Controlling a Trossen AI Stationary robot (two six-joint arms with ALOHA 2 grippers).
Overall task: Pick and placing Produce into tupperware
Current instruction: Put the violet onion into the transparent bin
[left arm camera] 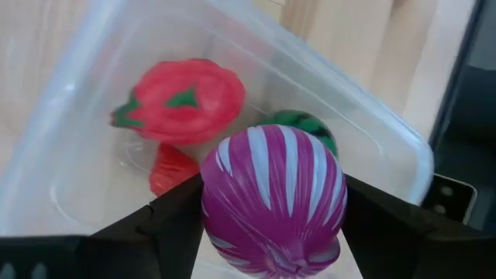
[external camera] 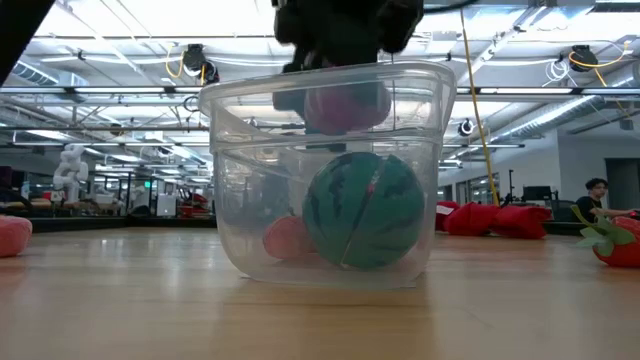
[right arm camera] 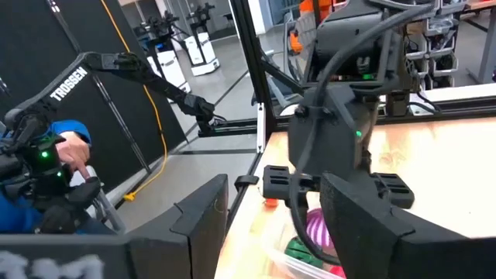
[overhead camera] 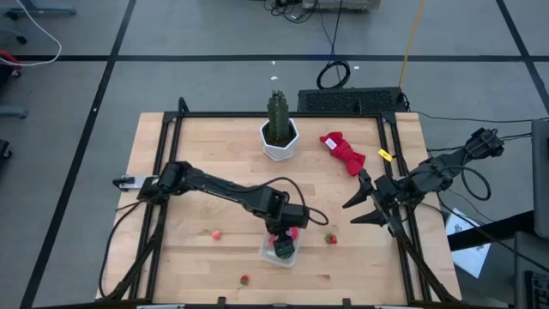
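Note:
The clear tupperware [overhead camera: 280,254] stands near the table's front edge. It holds a green striped ball [external camera: 365,210], a larger red piece [left arm camera: 182,101] and a small red piece [left arm camera: 172,169]. My left gripper [overhead camera: 285,236] hangs over the tub, shut on a purple white-striped piece [left arm camera: 271,194] that sits at rim height [external camera: 345,105], above the green ball. My right gripper [overhead camera: 364,209] waits open above the table's right side, with nothing between its fingers [right arm camera: 201,217]. My left gripper pinches the purple piece by two opposite sides [left arm camera: 213,209] between its two fingers [left arm camera: 167,225]. The fingers come from above, slanting steeply down. The piece hangs clear, over the pieces lying in the tupperware.
Loose bits lie around the tub: a pink one [overhead camera: 216,233], a strawberry [overhead camera: 330,239] and a red one [overhead camera: 244,279]. At the back stand a cactus [overhead camera: 278,116] in a white pot [overhead camera: 280,144] and a red cloth bundle [overhead camera: 343,153].

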